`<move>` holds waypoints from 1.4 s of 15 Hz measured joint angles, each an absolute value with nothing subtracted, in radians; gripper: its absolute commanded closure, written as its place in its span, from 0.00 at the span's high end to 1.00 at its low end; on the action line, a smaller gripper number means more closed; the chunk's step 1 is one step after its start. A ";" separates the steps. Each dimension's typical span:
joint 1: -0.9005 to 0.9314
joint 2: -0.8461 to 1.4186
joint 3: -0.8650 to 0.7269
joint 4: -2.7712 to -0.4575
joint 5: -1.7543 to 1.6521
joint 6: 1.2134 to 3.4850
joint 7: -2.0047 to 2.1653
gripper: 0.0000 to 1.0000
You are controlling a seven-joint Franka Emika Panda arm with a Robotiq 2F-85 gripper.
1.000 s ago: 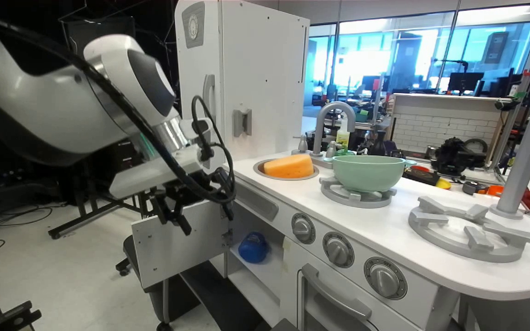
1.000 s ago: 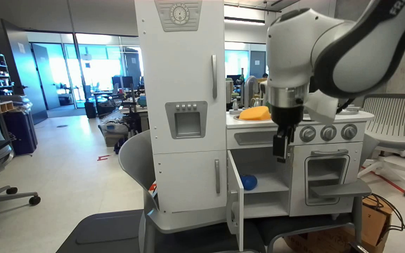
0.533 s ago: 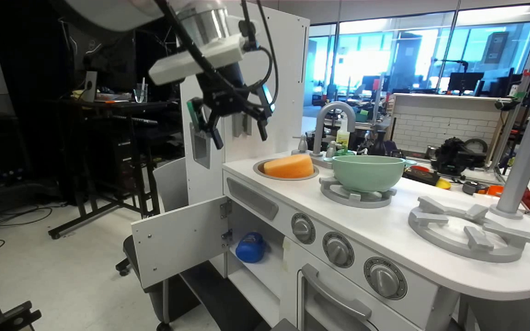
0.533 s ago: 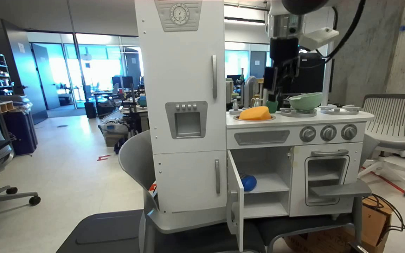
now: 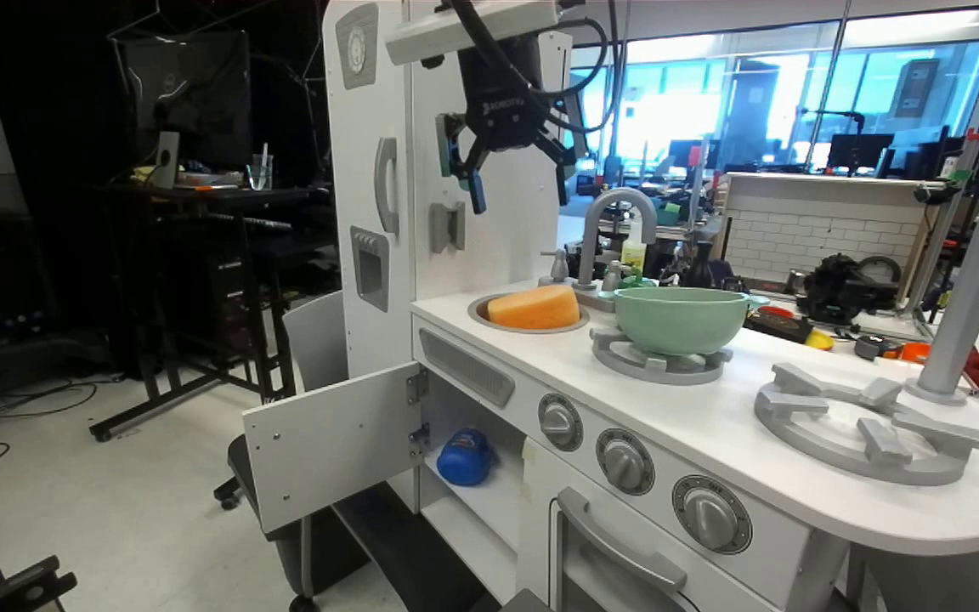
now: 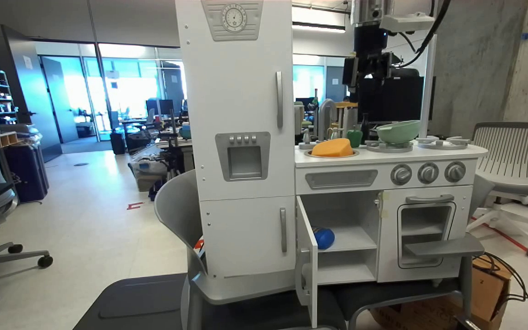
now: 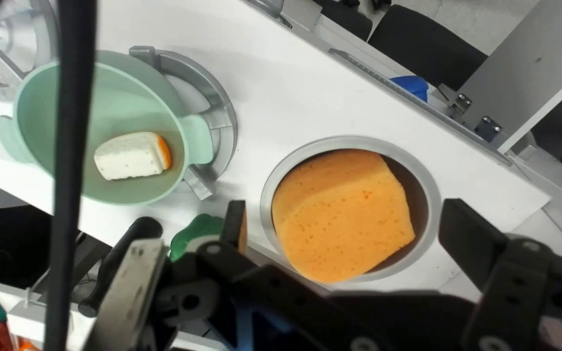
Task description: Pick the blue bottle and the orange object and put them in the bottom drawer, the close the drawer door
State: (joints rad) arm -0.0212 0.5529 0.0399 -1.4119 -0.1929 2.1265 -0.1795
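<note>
My gripper (image 5: 520, 200) holds nothing, its jaws spread wide. A second ago I was low, by the cupboard's front; now I have risen and hang well above the sink (image 7: 266, 207) in the white counter (image 5: 557, 350). In my wrist view the orange object (image 7: 342, 219) sits in that sink, framed between my fingers (image 7: 233, 222) but untouched. It looks broad for my grip, so I judge I should come down centred, or a finger could catch the rim. The green bowl (image 5: 680, 321) stands near it. Farther below, the blue bottle (image 5: 465, 459) rests on the shelf (image 6: 351, 240) inside the bottom drawer (image 6: 367, 215), unmoved this past second; I cannot tell whether it is upright or on its side. So I take the bottle's part as done and the orange piece as next. The drawer door (image 5: 332, 446) stands swung out, as I think it should until both are inside.
</note>
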 measured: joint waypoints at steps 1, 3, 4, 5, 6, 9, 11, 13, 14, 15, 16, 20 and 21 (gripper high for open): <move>-0.022 0.594 0.037 -1.362 -0.185 2.096 -0.180 1.00; -0.023 0.678 0.034 -1.266 -0.163 2.056 -0.180 1.00; -0.023 0.719 0.034 -1.220 -0.153 2.047 -0.179 1.00; -0.022 0.761 0.034 -1.172 -0.143 2.042 -0.176 1.00; -0.022 0.801 0.034 -1.125 -0.127 2.042 -0.169 1.00; -0.020 0.915 0.036 -0.986 -0.075 2.042 -0.134 1.00; -0.017 0.987 0.039 -0.900 -0.049 2.039 -0.110 1.00; -0.012 1.057 0.040 -0.814 -0.039 2.025 -0.092 1.00; -0.009 1.091 0.040 -0.772 -0.037 2.015 -0.084 1.00; -0.007 1.120 0.040 -0.732 -0.037 2.003 -0.078 1.00; -0.005 1.149 0.040 -0.690 -0.037 1.987 -0.074 1.00; -0.004 1.221 0.039 -0.580 -0.037 1.941 -0.065 1.00; -0.004 1.231 0.039 -0.567 -0.037 1.938 -0.062 1.00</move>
